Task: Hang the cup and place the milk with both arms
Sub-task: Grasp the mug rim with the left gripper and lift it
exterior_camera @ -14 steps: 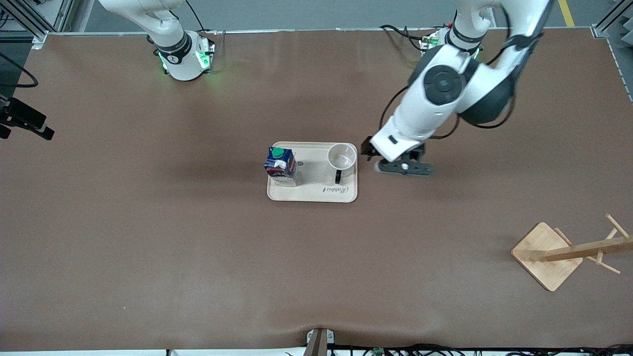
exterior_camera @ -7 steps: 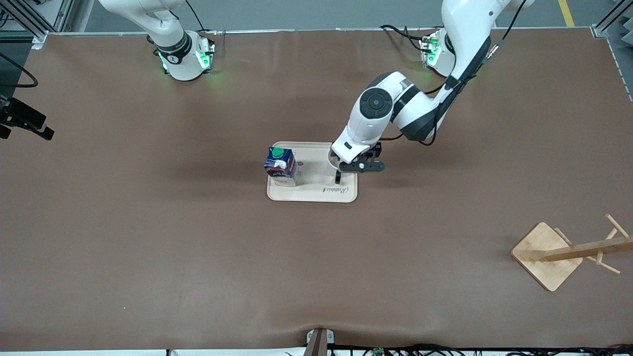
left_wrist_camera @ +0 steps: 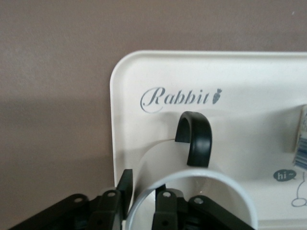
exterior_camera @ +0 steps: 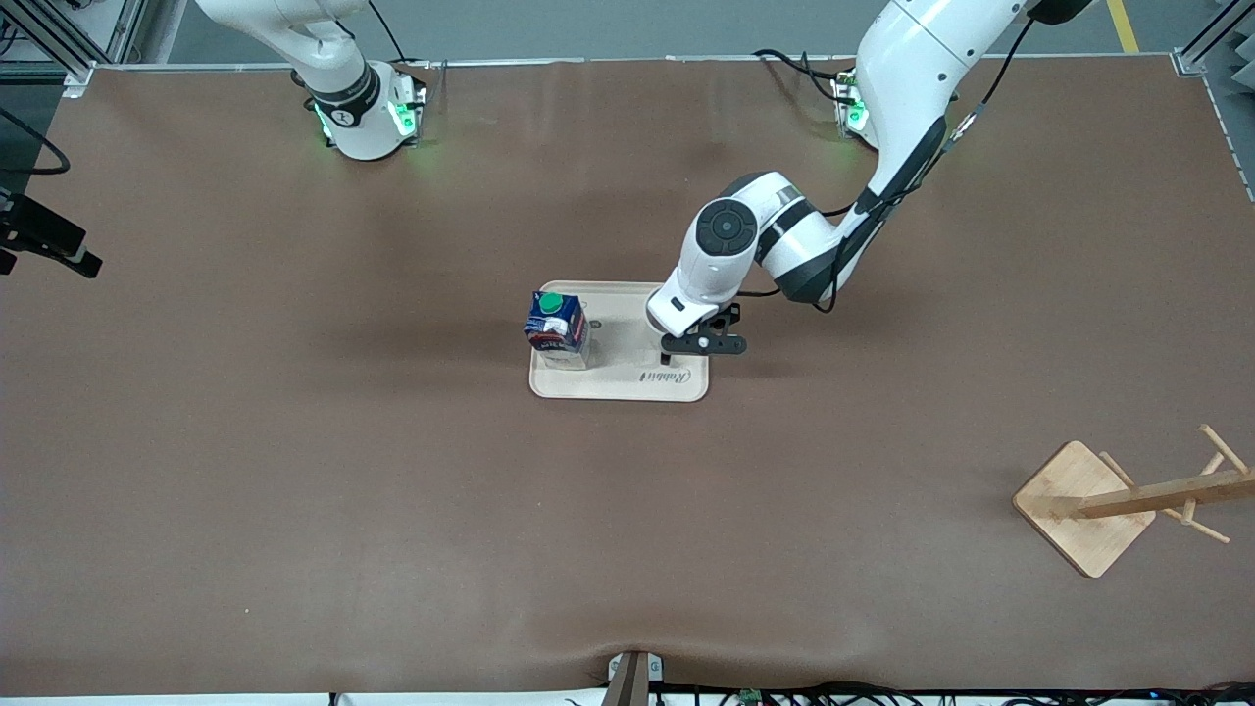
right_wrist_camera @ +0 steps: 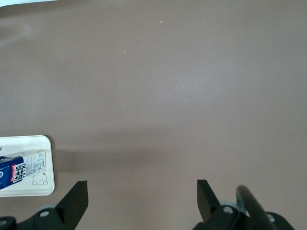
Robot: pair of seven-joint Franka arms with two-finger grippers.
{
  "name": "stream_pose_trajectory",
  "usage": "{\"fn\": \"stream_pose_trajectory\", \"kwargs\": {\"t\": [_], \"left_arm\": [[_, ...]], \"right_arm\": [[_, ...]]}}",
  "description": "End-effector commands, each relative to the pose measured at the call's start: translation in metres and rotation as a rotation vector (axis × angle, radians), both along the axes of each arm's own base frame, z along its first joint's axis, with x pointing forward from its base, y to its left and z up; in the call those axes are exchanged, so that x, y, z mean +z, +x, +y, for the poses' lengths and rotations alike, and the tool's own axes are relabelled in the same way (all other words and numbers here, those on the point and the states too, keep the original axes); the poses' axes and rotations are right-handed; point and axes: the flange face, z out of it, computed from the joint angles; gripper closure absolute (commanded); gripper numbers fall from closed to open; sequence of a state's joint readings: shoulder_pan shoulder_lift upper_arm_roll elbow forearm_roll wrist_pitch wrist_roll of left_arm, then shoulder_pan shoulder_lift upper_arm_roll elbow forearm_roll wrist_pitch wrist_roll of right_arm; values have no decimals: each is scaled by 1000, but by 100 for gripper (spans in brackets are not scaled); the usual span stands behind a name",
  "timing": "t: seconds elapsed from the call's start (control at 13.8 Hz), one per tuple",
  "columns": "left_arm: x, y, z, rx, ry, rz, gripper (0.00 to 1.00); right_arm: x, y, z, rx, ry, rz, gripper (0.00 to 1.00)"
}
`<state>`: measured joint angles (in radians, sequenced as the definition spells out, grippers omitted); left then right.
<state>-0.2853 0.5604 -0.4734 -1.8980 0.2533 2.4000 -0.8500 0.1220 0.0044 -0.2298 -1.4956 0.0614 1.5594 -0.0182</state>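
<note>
The white cup (left_wrist_camera: 158, 160) with its black loop handle (left_wrist_camera: 196, 141) stands on a cream tray (exterior_camera: 627, 387) at the end toward the left arm. In the front view my left hand covers all but the handle (exterior_camera: 671, 353). My left gripper (exterior_camera: 686, 338) is down on the cup, closing, with one finger (left_wrist_camera: 125, 184) outside the wall and the other inside the rim. The dark-blue milk (exterior_camera: 557, 328) with a green cap stands on the tray's other end. My right gripper (right_wrist_camera: 141, 189) is open and empty over bare table, at the left edge of the front view.
A wooden cup rack (exterior_camera: 1088, 505) with pegs stands near the front camera at the left arm's end of the table. The tray (left_wrist_camera: 124, 96) carries the word "Rabbit". The brown mat lies all around the tray.
My left arm swung from beside the tray to over the cup and came down, its fingers now astride the cup's rim. The milk, tray and rack have not moved.
</note>
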Motion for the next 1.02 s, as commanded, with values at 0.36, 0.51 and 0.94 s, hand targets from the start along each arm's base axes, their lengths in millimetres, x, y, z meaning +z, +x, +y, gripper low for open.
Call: {"fn": "stream_pose_trajectory", "kwargs": {"t": [0.36, 0.51, 0.94], "left_arm": [[155, 82, 46, 105, 75, -109, 100], [200, 102, 79, 70, 96, -117, 100], [284, 133, 237, -280, 205, -116, 100]], "right_arm": [[-57, 37, 14, 19, -17, 89, 0], [-72, 48, 28, 28, -16, 103, 0], [-127, 59, 51, 53, 5, 239, 0]]}}
